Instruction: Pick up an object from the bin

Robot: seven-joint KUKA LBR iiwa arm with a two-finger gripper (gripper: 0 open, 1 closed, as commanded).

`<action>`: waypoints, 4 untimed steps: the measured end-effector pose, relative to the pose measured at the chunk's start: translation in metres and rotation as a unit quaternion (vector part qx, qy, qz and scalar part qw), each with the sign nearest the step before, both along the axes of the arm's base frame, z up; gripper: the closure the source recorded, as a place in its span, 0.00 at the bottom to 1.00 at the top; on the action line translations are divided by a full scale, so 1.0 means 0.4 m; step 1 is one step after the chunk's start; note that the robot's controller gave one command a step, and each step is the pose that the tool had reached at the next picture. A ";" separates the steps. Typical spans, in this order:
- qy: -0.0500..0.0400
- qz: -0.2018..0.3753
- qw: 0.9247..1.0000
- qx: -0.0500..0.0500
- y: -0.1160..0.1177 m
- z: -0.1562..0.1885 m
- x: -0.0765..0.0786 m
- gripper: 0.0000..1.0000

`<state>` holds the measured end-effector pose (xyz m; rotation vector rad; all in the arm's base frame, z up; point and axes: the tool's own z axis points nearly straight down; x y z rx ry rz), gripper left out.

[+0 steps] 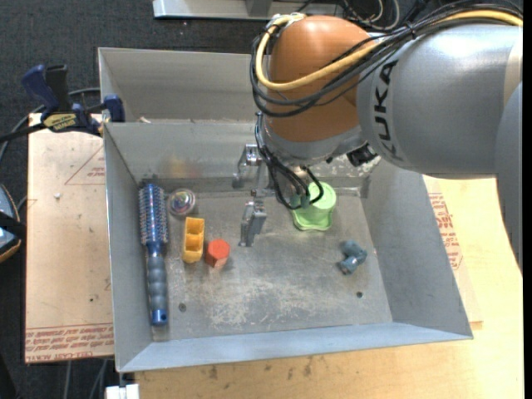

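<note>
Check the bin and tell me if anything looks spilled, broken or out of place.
Nothing looks broken or spilled. The blue hairbrush, yellow block, orange cylinder, green cup and grey piece lie loose on the bin floor. Only pale specks or scuffs mark that floor toward the front.

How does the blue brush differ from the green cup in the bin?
The blue brush is long and thin; the green cup is short and round. The brush lies along the left wall; the cup sits near the back, partly behind cables. Both rest on the bin floor.
</note>
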<state>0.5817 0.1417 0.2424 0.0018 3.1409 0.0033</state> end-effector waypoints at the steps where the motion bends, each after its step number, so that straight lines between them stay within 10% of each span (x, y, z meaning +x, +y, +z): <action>1: 0.003 0.175 0.985 -0.001 0.054 -0.386 -0.012 0.00; 2: -0.010 0.198 0.980 0.002 0.028 -0.414 -0.048 0.00; 3: -0.008 0.198 0.980 0.001 0.027 -0.411 -0.047 1.00; 4: -0.007 0.374 0.927 -0.001 0.010 0.204 0.070 1.00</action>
